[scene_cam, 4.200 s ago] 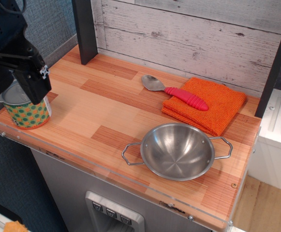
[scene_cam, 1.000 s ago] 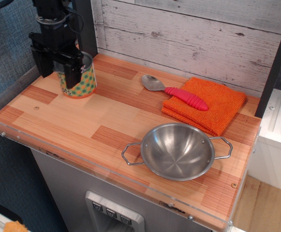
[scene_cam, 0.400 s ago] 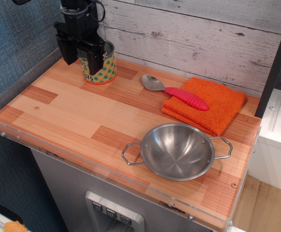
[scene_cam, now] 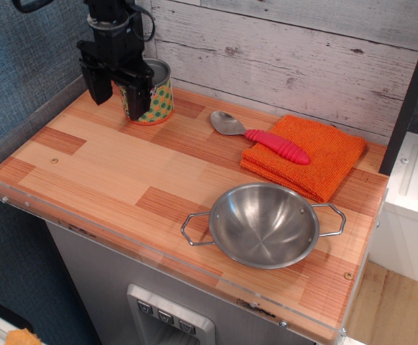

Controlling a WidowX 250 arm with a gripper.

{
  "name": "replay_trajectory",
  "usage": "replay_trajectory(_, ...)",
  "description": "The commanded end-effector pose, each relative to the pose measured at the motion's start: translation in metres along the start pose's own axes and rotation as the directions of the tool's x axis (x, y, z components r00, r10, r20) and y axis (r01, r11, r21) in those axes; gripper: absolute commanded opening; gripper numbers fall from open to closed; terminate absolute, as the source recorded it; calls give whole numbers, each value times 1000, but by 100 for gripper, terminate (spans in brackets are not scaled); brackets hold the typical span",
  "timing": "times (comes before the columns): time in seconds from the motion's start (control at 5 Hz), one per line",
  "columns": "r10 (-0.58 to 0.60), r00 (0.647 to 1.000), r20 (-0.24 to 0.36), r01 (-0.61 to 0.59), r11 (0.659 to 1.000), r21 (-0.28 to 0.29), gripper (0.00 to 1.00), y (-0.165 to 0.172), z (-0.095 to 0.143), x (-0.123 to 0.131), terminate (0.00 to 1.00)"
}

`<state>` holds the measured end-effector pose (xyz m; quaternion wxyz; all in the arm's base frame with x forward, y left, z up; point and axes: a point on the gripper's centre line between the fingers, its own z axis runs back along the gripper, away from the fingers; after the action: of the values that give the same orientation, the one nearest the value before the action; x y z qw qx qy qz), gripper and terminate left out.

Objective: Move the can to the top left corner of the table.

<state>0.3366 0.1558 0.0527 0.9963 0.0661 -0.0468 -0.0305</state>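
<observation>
The can (scene_cam: pixel 158 99), with its orange-yellow label with green dots and silver lid, stands upright at the back left corner of the wood-plank table (scene_cam: pixel 115 176), close to the white plank wall. My black gripper (scene_cam: pixel 115 97) hangs just in front and to the left of it. Its fingers are spread wide apart, and the right finger (scene_cam: pixel 140 97) overlaps the can's left side in view. The can's base rests on the table.
A steel two-handled bowl (scene_cam: pixel 263 224) sits front right of centre. A spoon with a red handle (scene_cam: pixel 270 142) lies partly on a folded orange cloth (scene_cam: pixel 324 158) at the back right. Clear acrylic guards (scene_cam: pixel 29 126) line the left and front edges.
The can went from the front left edge to the back left corner, carried by the gripper. In the last moment the gripper shifted slightly left and toward the front while the can stayed put.
</observation>
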Motion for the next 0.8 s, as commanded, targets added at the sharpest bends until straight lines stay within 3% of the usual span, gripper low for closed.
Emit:
replay_trajectory(0.0,23,998,52,-24,1000,10,100,-10,49,-15,0)
replay_trajectory(0.6,-65,983,174,82,993,-89,100,-62,114,1,0)
